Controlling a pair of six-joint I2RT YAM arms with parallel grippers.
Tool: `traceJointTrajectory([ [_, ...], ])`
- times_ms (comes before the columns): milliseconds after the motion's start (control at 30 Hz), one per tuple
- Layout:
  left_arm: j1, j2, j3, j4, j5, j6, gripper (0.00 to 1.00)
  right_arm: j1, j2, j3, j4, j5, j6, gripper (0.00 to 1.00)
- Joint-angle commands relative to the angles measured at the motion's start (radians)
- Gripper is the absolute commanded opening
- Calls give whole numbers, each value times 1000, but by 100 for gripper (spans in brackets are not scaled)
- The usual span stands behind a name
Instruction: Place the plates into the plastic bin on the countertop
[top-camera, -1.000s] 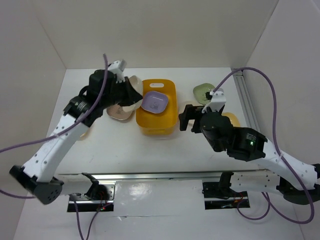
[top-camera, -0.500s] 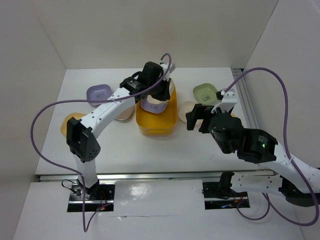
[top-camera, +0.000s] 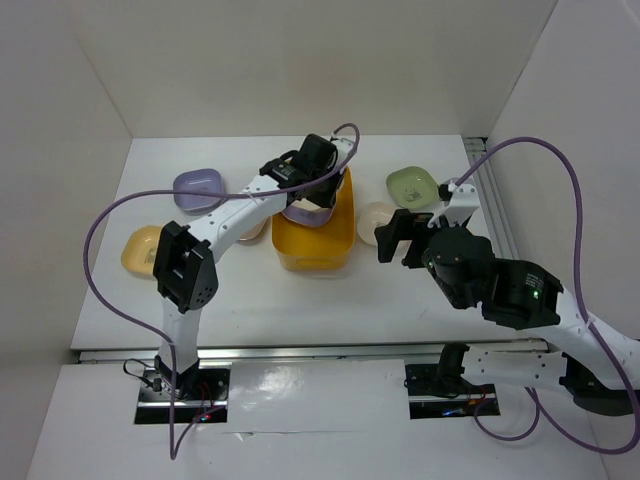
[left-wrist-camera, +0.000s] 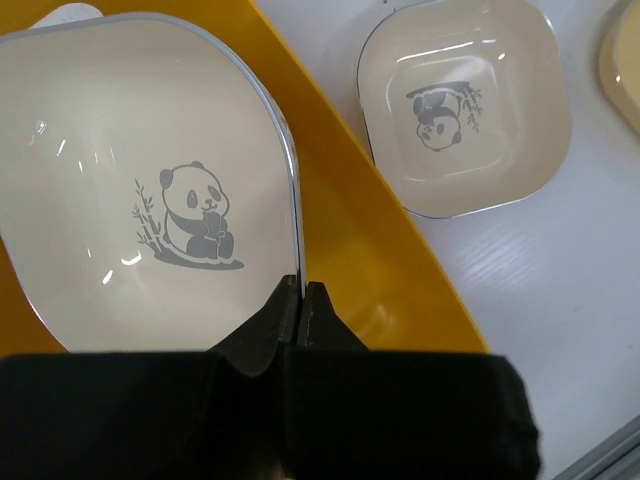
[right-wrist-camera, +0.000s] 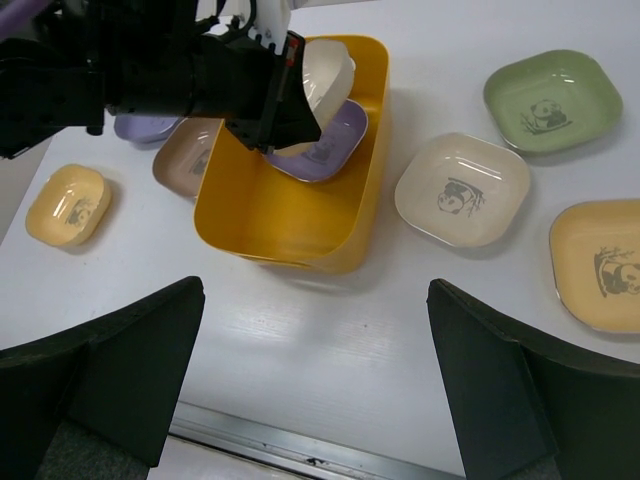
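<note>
One cream plate, rim pinched in left jaws

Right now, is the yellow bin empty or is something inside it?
Not empty. A lavender plate lies inside the bin, and the left end effector holds a cream panda plate tilted over it.

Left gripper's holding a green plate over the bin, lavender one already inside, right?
Not green. The wrist views show the left gripper pinching a cream plate by its rim, over the bin, lavender plate already inside.
</note>
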Motion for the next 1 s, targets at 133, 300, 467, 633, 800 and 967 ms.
traceJointTrajectory([
  [133, 35, 44, 28, 61, -16, 93, 0, -5, -12, 3, 2, -16, -23, 100],
  [300, 69, 64, 28, 75, -16, 93, 4, -5, 7, -7, 12, -36, -34, 100],
  [467, 78, 99, 48, 75, 19, 73, 29, -5, 17, -7, 22, -47, -43, 100],
  [633, 67, 68, 57, 75, 44, 55, 47, -5, 26, -7, 22, -47, -43, 100],
  [800, 24, -56, 57, 52, -2, 18, 90, -5, 35, -48, 32, 60, -32, 100],
  [967, -14, -257, 7, -15, -123, -135, 100, -118, 150, -161, 103, 44, -32, 100],
])
